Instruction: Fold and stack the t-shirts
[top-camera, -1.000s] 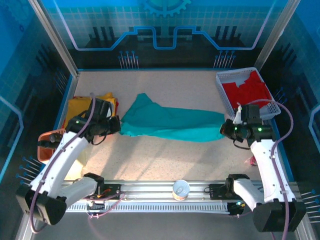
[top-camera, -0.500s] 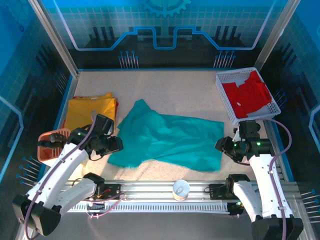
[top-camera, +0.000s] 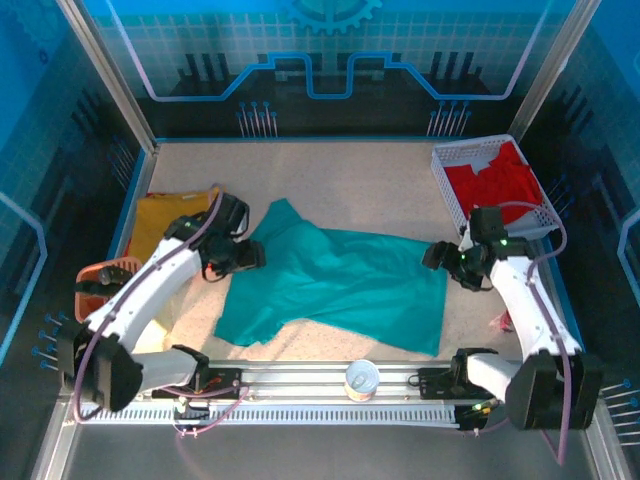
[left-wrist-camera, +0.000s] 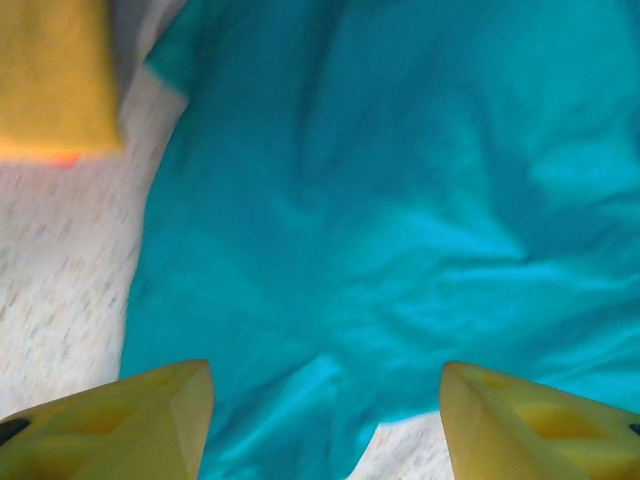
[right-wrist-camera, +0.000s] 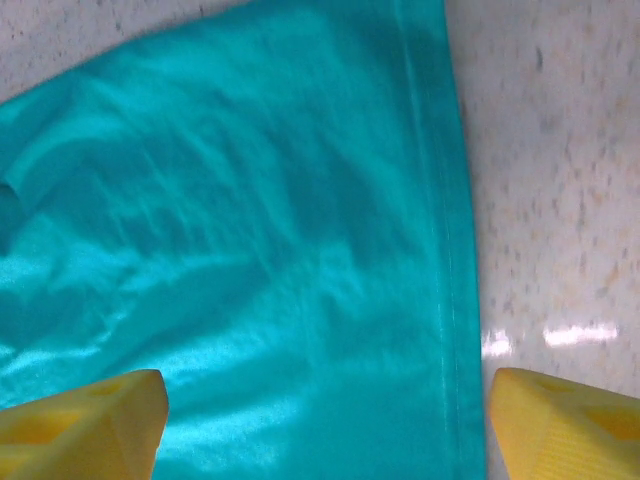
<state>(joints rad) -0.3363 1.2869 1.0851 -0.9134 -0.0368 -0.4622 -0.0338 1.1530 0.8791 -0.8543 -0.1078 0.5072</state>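
Teal t-shirt (top-camera: 335, 290) lies spread mid-table, left gripper (top-camera: 252, 258) at its left edge, right gripper (top-camera: 437, 257) at its right; yellow t-shirt (top-camera: 160, 222) far left, red t-shirt (top-camera: 500, 185) in far-right basket (top-camera: 448, 190). Left wrist: fingers (left-wrist-camera: 130, 420) wide apart, empty, above teal cloth. Right wrist: likewise, over the hem (right-wrist-camera: 450, 250).

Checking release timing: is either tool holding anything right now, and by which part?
Nothing is held. The left tool and right tool both stand open over the teal t-shirt, which lies loose on the table.
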